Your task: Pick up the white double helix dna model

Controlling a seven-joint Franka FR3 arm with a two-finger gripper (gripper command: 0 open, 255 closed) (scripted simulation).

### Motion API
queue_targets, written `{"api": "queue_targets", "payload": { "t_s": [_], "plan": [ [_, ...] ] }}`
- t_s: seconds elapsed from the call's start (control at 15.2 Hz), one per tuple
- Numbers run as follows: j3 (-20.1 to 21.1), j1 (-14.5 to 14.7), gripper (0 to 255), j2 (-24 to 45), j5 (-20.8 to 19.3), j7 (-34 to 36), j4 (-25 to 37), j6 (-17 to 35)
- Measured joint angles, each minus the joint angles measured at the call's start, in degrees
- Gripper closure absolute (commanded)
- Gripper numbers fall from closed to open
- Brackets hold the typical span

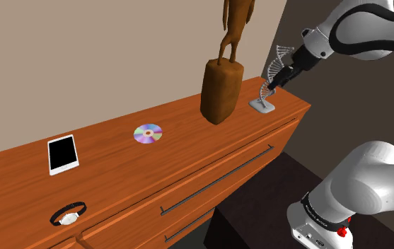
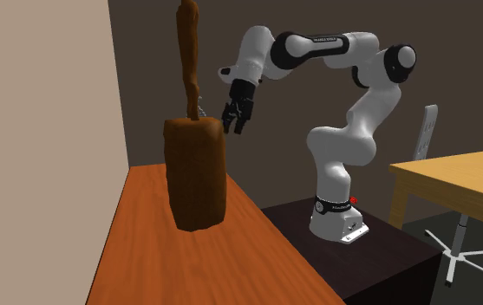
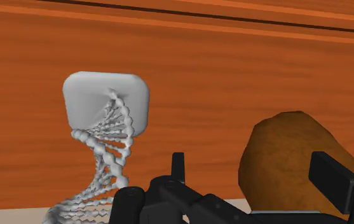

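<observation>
I log the dresser (image 1: 209,145) top in the shoulder view, starting from the left. Lower left: a tablet (image 1: 63,155) lies flat, with a watch (image 1: 68,213) below it near the front edge. Centre: a disc (image 1: 148,133). Right of centre: a brown statue (image 1: 221,90), upright. Upper right, at the dresser's end: the DNA model (image 1: 262,99), upright on its base and apart from the statue. The gripper (image 1: 274,85) overlaps the helix at mid-height; I cannot tell contact there. In the wrist view the fingers (image 3: 177,167) stand apart, released and holding nothing. The model lies outside them, beside one finger.
</observation>
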Motion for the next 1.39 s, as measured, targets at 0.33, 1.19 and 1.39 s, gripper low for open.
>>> {"api": "queue_targets", "payload": {
  "t_s": [0.33, 1.19, 1.39],
  "plan": [
    [-11.75, 2.53, 0, 1.55, -0.29, -14.10, -1.42, 10.63],
    [-27.89, 10.75, 255, 6.93, 1.99, -30.61, -2.26, 24.19],
    [-28.03, 10.83, 255, 7.02, 2.02, -30.71, -2.31, 24.43]
  ]
}}
